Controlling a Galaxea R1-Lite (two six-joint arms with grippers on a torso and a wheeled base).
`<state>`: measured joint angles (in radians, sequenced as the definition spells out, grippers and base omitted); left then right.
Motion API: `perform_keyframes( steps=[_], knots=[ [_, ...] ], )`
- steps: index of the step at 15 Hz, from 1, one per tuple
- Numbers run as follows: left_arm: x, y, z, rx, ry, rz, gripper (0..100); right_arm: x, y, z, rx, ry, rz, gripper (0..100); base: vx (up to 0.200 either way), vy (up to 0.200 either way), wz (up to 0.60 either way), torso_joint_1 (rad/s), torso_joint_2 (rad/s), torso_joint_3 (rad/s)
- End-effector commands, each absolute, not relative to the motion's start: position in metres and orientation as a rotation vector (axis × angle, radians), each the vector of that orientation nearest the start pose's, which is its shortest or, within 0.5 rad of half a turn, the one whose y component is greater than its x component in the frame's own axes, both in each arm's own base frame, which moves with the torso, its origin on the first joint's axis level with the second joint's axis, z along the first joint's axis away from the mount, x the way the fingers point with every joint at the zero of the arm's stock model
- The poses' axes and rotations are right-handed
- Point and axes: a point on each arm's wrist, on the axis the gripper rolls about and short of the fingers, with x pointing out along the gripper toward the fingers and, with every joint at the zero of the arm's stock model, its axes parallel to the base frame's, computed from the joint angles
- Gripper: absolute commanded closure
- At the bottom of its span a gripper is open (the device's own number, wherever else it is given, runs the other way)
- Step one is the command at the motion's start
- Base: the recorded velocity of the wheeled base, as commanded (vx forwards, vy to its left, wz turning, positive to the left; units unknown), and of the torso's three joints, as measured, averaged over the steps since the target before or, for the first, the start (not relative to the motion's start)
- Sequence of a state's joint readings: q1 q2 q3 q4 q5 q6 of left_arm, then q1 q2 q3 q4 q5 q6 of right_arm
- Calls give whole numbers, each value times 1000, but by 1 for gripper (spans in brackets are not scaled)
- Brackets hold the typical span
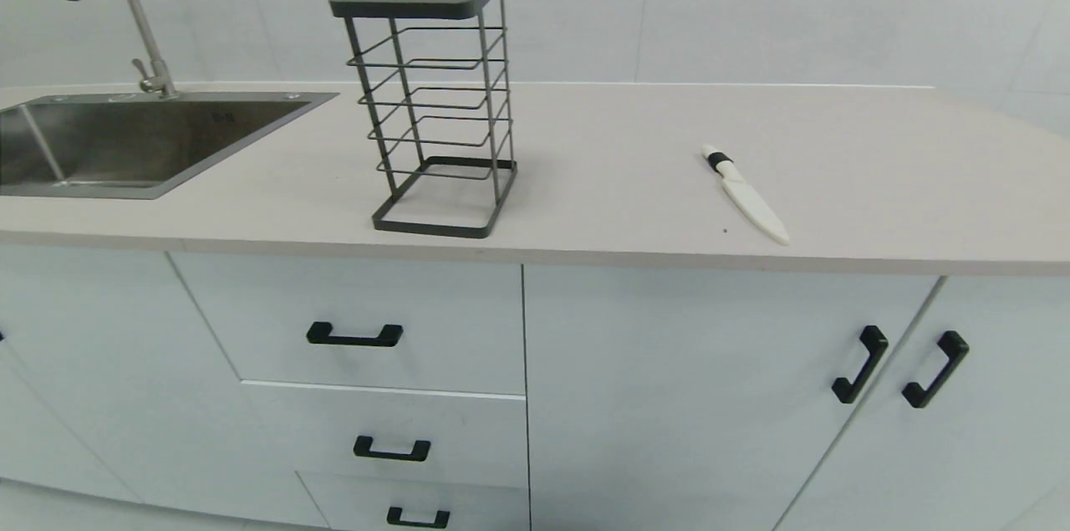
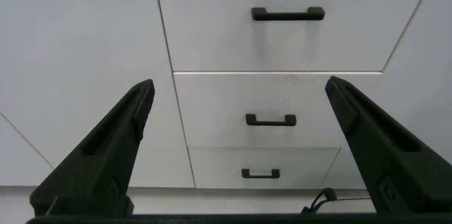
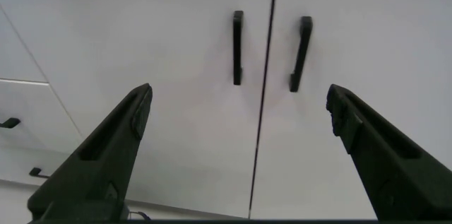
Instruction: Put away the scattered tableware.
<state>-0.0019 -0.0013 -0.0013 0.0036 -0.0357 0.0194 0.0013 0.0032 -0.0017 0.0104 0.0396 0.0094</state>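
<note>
1 knife lies flat on the bench, well to the right of the wire rack and near the front edge. Its pointed end is toward that edge and its black band is near the far end. Both grippers are held level before the bench, higher than its top. The left gripper faces the drawers and the right gripper faces the 2 doors; each is spread wide and holds nothing. The step in hand is probably the reach for the knife, and the right arm is the nearer one. From here it should go forward over the bench's front edge. It can then come down from above and close across the knife's narrow width by the band. The knife is thin and flat, so the fingertips likely need to meet the bench. The rack's slotted top faces up, so the knife probably has to be tipped point-down over a slot. The rack looks light, so a sideways bump might shift it. Knife and rack are well apart, which leaves room to swing between them. The sink is far left and the wall is close behind.
</note>
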Motion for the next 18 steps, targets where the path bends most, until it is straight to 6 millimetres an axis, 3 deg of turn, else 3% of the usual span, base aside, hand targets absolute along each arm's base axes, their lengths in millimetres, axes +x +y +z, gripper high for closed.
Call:
perform_keyframes(
  steps=[1,9,18],
  knots=[
    [-23,-1,76,20,1,-34,0,-23,1,75,9,14,41,0,0,0,0,0,0,0],
    [-23,-1,76,18,1,-35,0,-23,1,75,9,14,40,0,0,0,0,12,-9,-3],
    [-23,-1,76,18,1,-34,0,-23,1,75,9,14,40,0,0,0,0,177,-438,-198]
  ],
)
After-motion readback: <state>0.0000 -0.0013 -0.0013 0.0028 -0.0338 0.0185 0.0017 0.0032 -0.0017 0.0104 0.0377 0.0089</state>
